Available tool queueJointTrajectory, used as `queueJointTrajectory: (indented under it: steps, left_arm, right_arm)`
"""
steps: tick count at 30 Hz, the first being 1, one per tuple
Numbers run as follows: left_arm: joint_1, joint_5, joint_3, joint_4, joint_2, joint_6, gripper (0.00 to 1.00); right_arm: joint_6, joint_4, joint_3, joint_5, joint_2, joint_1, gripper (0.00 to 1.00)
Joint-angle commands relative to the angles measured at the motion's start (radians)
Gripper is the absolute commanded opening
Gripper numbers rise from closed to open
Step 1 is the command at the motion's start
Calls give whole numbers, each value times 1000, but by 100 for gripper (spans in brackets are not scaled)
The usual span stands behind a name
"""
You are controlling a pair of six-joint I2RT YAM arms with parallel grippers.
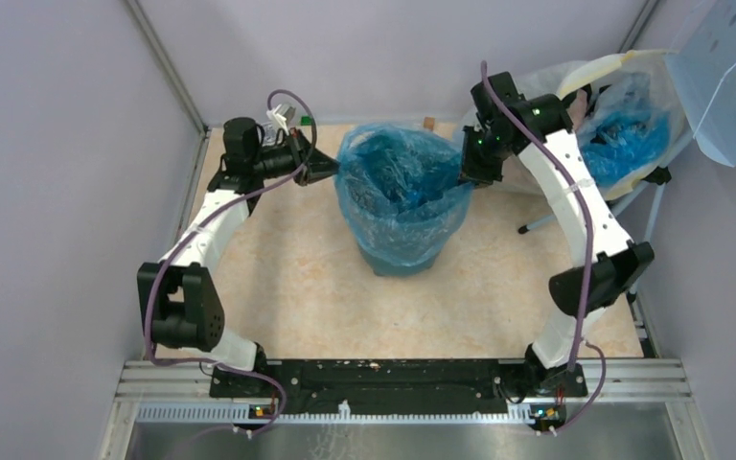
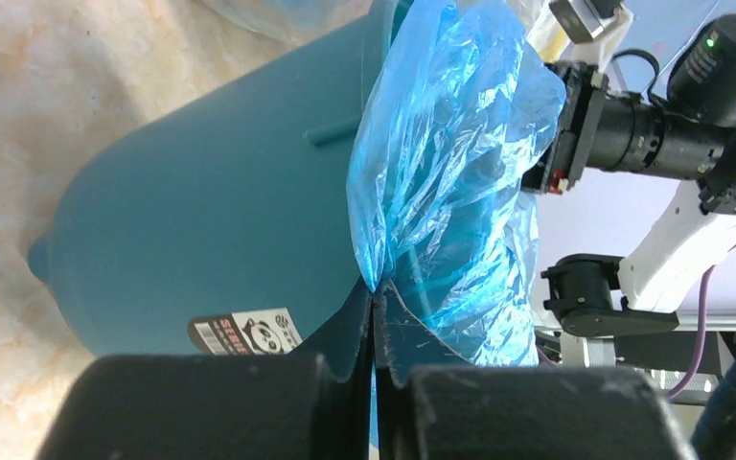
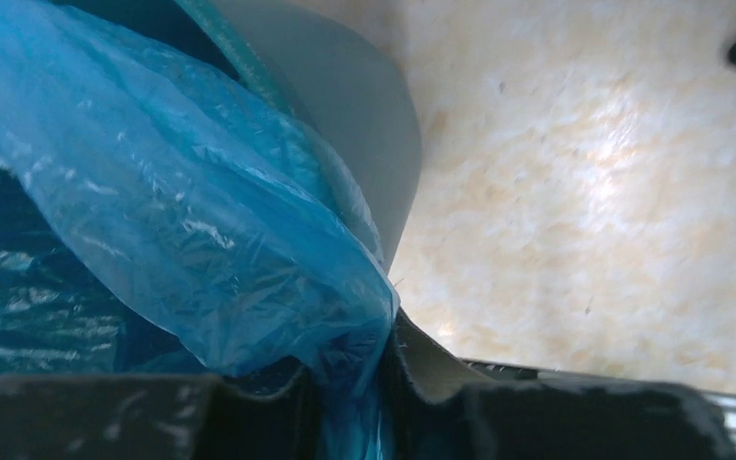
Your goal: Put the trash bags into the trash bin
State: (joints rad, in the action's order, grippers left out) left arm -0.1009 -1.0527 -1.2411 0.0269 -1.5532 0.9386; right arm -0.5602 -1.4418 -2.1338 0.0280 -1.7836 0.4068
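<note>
The dark-teal trash bin [image 1: 412,251] stands upright at mid-table. A crinkly light-blue trash bag [image 1: 398,177] lies over its mouth and hangs down its sides. My left gripper [image 1: 331,169] is shut on the bag's left edge, at the bin's left rim. In the left wrist view the bag [image 2: 450,163] is pinched between the closed fingertips [image 2: 376,297], beside the bin's wall [image 2: 211,220]. My right gripper [image 1: 468,172] is shut on the bag's right edge. In the right wrist view the bag [image 3: 192,240] bunches between its fingers [image 3: 383,369], beside the bin [image 3: 364,105].
A large cloudy-white sack with a cream rim [image 1: 623,67] sits at the back right, with more blue bags [image 1: 623,134] inside. A pale-blue perforated panel [image 1: 733,81] stands to its right. Grey walls enclose the table.
</note>
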Motion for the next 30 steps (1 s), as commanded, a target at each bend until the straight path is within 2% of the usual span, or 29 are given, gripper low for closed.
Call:
queueJointTrajectory:
  steps: [1, 4, 8, 10, 12, 15, 21, 27, 30]
  left_arm:
    - [-3, 21, 70, -3, 96, -29, 0]
    - [-3, 29, 102, -8, 127, -36, 0]
    - [-3, 37, 97, -72, 148, -79, 0]
    - [-3, 32, 106, -83, 156, -85, 0]
    - [-3, 31, 114, -92, 171, -98, 0]
    - [-2, 35, 103, -127, 180, -135, 0]
    - [-2, 40, 48, -148, 162, -154, 0]
    - [-2, 34, 7, -99, 108, -141, 0]
    - [-2, 30, -38, -87, 83, -154, 0]
  right_arm:
    - [-77, 85, 131, 95, 178, 43, 23]
    - [-119, 185, 266, 118, 279, 44, 27]
    - [-110, 212, 342, 124, 338, 44, 31]
    - [-89, 236, 376, 138, 375, 44, 43]
    - [-57, 262, 397, 148, 408, 44, 61]
    - [25, 292, 385, 141, 435, 38, 71]
    - [95, 351, 344, 252, 429, -46, 67]
    - [123, 359, 321, 255, 396, -82, 68]
    - [123, 383, 307, 292, 379, -107, 62]
